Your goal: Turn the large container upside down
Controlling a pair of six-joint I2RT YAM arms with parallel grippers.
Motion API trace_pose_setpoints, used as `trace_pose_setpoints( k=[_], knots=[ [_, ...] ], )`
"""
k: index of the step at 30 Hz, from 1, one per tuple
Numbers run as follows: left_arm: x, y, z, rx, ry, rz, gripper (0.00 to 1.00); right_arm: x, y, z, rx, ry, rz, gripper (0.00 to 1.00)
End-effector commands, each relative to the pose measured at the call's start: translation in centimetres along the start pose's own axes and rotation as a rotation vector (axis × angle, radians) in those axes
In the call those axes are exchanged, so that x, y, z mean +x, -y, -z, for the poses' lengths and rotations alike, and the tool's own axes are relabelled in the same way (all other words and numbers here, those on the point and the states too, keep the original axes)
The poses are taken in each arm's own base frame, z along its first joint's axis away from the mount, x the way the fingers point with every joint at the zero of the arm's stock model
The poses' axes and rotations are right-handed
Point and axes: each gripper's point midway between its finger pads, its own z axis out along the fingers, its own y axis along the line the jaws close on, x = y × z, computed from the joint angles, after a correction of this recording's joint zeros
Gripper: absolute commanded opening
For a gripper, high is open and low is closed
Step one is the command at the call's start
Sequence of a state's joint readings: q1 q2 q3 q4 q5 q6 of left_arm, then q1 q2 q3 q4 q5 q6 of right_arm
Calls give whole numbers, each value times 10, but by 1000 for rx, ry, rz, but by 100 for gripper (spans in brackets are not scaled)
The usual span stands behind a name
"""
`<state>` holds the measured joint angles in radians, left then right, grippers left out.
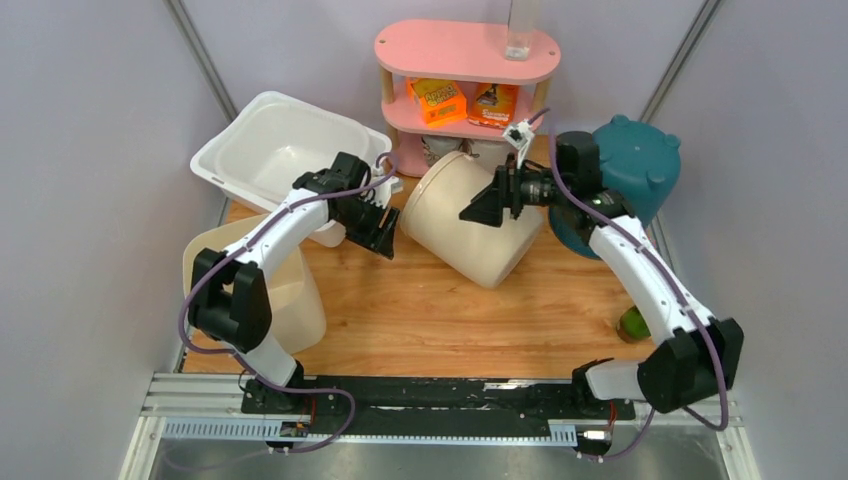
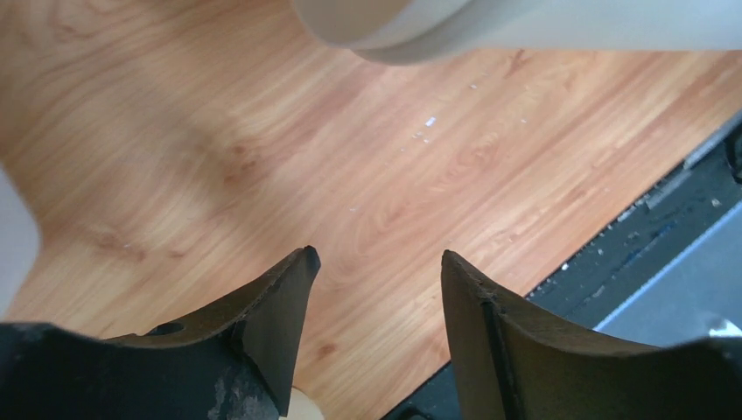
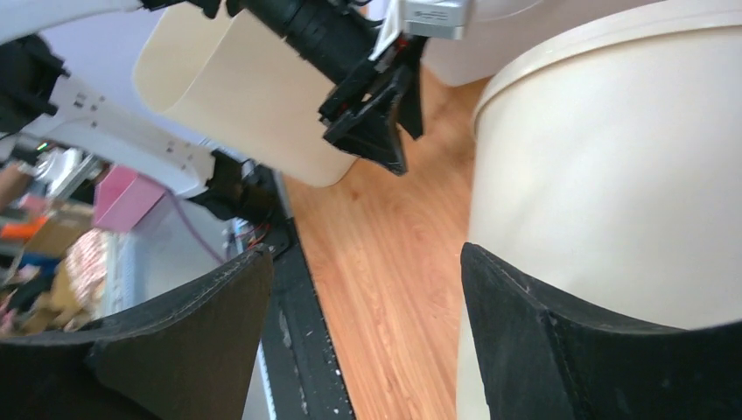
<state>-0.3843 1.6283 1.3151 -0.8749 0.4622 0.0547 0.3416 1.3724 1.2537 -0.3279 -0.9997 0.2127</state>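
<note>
1. Wood-grain table [image 1: 420,320], pale walls all round, and a fair bit of clutter at the back.
2. The large container [image 1: 470,235], a cream bucket, is mid-table. It's tipped well over on a slant, neither upright nor upside down.
3. My right gripper [image 1: 482,210] is up against the container's upper side. On the right wrist cam the right gripper's [image 3: 367,262] jaws are spread wide. One finger [image 3: 560,350] sits right by the container's [image 3: 604,175] outer wall, and I can't tell if it's actually touching.
4. My left gripper [image 1: 385,235] is just beside the container on its left. On the left wrist cam the left gripper's [image 2: 376,262] jaws are apart with only bare wood between them, and the container's rim [image 2: 394,35] shows at the top of the view.
5. Around the container:
   - a pink shelf [image 1: 465,50] behind it
   - a white tub [image 1: 280,150] behind and to its left
   - a cream bin [image 1: 295,290] to its left and nearer me
   - a teal pot [image 1: 640,160] to its right
   - a small green thing [image 1: 632,323] to its right and nearer me, too small to identify
</note>
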Motion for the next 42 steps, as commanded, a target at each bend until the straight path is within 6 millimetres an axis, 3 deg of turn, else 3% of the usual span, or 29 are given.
trace_pose_setpoints(
  k=[1, 2, 3, 4, 6, 9, 15, 20, 25, 29, 33, 36, 38, 42],
  knots=[
    [-45, -9, 39, -151, 159, -56, 71, -34, -33, 51, 193, 120, 171, 83],
    [-53, -7, 53, -172, 207, -95, 74, -31, -37, 59, 219, 122, 206, 84],
    [-66, -4, 63, -183, 268, -134, 89, -26, -37, 67, 255, 121, 243, 86],
    [-76, 2, 77, -192, 328, -194, 97, -18, -36, 73, 286, 108, 256, 88],
    [-99, 9, 93, -207, 448, -310, 100, 5, -24, 83, 367, 71, 238, 92],
    [-129, 22, 97, -176, 549, -452, 100, 39, -5, 94, 451, 30, 56, 92],
    [-167, 37, 59, -15, 518, -511, 100, 65, 45, 112, 566, 62, -209, 93],
    [-201, 41, 23, 100, 546, -504, 96, 64, 67, 100, 511, 48, -206, 93],
    [-199, 59, -19, 231, 483, -507, 86, 58, 74, 91, 467, 70, -190, 93],
    [-190, 68, -34, 306, 451, -457, 54, 39, 63, 83, 376, 127, -168, 91],
    [-168, 71, -49, 368, 404, -348, 23, 22, 57, 81, 343, 174, -119, 90],
    [-154, 88, -47, 485, 380, -202, 19, 10, 48, 80, 312, 190, -114, 90],
    [-149, 109, -34, 606, 378, -101, 18, -1, 40, 80, 292, 200, -108, 90],
    [-135, 141, -23, 764, 358, -26, 11, -23, 24, 77, 257, 206, -57, 89]
  ],
)
